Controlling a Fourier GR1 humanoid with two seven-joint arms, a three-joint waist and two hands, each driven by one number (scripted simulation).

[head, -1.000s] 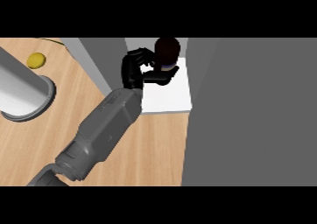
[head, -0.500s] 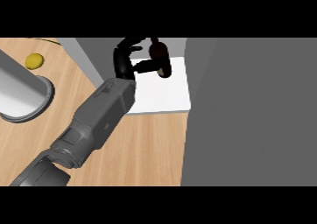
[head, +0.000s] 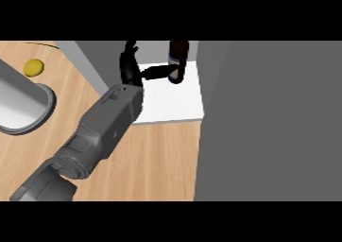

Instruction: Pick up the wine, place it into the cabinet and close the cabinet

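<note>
The wine bottle [head: 178, 61], dark with a pale band, stands upright at the back of the cabinet's white floor [head: 170, 106]. My left hand [head: 129, 66] is just left of it, reaching in from the lower left on its grey forearm [head: 107, 125]. The hand is open: its fingers [head: 128, 53] point straight toward the back, and the thumb [head: 157, 72] stretches right to the bottle's side, touching it or nearly so. No finger is curled round the bottle. My right hand shows nowhere.
A broad grey cabinet panel [head: 271, 118] fills the right side. A grey cabinet wall [head: 97, 66] runs along the left of the opening. On the wooden counter [head: 156, 160] stand a pale grey cylinder [head: 17, 101] and a small yellow object [head: 33, 67].
The left hand, curled round the bottle a second ago, has straightened its fingers and let go. The bottle now stands by itself slightly farther back in the cabinet.
</note>
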